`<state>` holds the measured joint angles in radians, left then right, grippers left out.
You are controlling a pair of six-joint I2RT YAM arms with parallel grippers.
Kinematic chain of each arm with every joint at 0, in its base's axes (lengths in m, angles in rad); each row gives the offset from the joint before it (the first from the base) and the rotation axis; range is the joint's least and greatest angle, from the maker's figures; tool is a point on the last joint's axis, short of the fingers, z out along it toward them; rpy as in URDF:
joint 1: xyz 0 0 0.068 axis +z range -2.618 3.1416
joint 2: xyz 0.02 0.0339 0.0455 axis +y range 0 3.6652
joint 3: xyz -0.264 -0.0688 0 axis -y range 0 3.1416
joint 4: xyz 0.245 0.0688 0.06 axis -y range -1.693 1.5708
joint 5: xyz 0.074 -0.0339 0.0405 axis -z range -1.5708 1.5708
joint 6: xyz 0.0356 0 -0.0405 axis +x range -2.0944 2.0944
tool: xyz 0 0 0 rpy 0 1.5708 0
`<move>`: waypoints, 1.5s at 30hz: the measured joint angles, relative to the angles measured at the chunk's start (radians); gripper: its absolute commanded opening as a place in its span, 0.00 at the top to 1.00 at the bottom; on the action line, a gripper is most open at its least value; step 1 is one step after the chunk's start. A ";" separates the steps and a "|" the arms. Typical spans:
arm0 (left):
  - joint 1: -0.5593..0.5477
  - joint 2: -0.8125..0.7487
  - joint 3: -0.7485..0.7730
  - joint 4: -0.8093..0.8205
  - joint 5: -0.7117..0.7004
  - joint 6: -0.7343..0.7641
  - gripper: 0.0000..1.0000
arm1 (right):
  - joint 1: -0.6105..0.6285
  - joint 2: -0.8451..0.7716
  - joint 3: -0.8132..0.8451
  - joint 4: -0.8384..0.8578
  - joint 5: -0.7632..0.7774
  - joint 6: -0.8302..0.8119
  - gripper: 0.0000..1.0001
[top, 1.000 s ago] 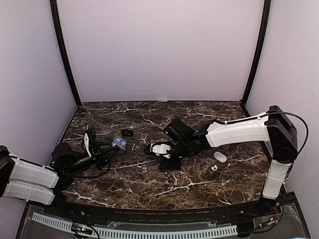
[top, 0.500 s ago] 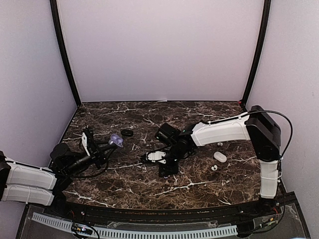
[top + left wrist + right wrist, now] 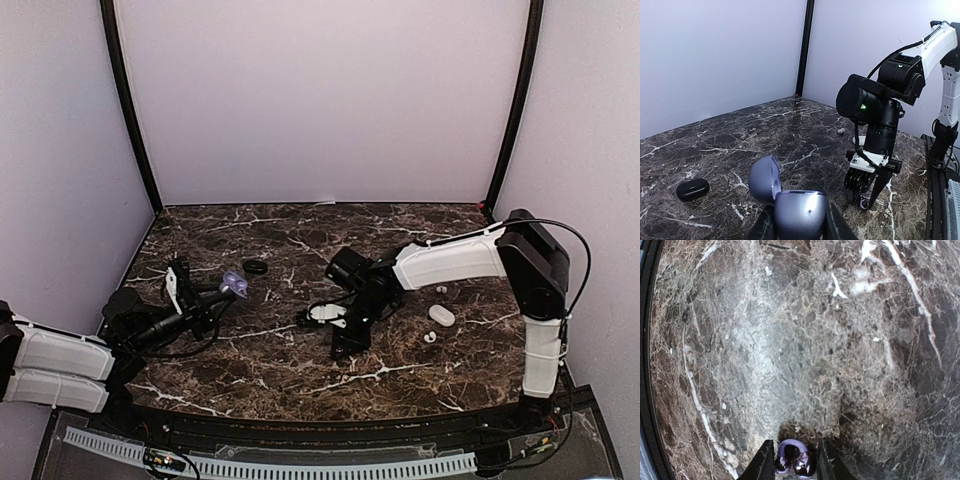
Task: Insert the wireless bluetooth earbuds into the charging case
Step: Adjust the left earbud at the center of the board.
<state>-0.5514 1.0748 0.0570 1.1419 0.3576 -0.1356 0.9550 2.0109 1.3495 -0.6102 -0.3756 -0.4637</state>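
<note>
Clasping the open lavender case (image 3: 797, 207), contents unseen: left gripper (image 3: 799, 230); right gripper (image 3: 794, 463) is open around a purple earbud (image 3: 792, 456).

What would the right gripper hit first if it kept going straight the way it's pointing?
Probably the marble tabletop: the right gripper points down at bare marble, with the purple earbud between its open fingers.

The table (image 3: 250, 372) is showing dark brown marble veined white; the case (image 3: 797, 212) is gleaming lavender; the bud (image 3: 794, 459) is showing lilac and black.
</note>
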 measured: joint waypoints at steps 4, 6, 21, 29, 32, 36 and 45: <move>0.000 0.004 0.000 0.000 0.002 0.000 0.81 | -0.002 -0.026 -0.040 0.007 -0.010 0.023 0.71; 0.000 0.007 0.000 0.000 0.004 0.000 0.81 | -0.006 -0.039 -0.059 0.011 -0.011 0.036 0.71; 0.000 0.018 0.000 0.000 0.018 0.000 0.81 | -0.012 -0.128 -0.162 0.042 -0.029 0.093 0.70; 0.000 0.021 0.000 0.000 0.020 0.000 0.81 | -0.013 -0.146 -0.187 0.057 -0.050 0.113 0.76; 0.000 0.024 0.000 0.000 0.020 0.000 0.81 | -0.013 -0.154 -0.198 0.063 -0.070 0.122 0.77; 0.000 0.025 0.000 0.000 0.020 0.000 0.81 | -0.011 -0.170 -0.235 0.080 -0.099 0.136 0.78; 0.000 0.032 0.000 0.001 0.025 0.000 0.81 | 0.006 -0.205 -0.320 0.121 -0.107 0.195 0.78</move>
<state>-0.5514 1.1072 0.0570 1.1427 0.3824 -0.1356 0.9607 1.8057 1.0294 -0.4896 -0.4824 -0.2691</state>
